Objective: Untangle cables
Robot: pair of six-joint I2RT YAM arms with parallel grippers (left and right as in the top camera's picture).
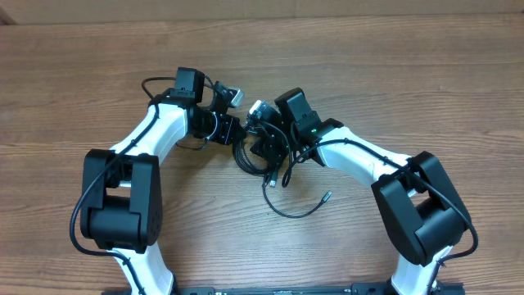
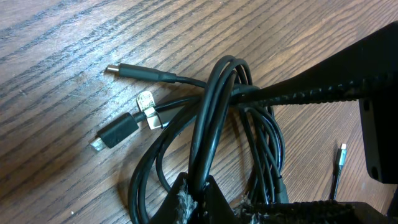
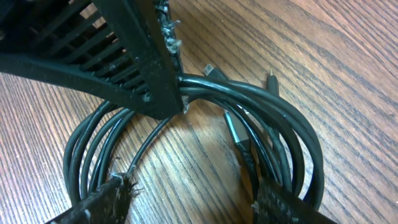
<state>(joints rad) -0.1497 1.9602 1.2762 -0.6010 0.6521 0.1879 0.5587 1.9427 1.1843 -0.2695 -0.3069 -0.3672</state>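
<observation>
The cables are a tangled bundle of thin black cords at the table's middle, between both arms. In the left wrist view the cables loop upward, and my left gripper is shut on one thicker strand. It also shows in the overhead view. My right gripper is open, with its fingers set wide apart over the coil, and one finger reaches in among the loops. It shows in the overhead view too. Loose plug ends lie on the wood.
A silver tag wraps a cord beside a flat black plug. One cable trails toward the front with a silver tip. The wooden table extends around. The left finger crosses the right wrist view.
</observation>
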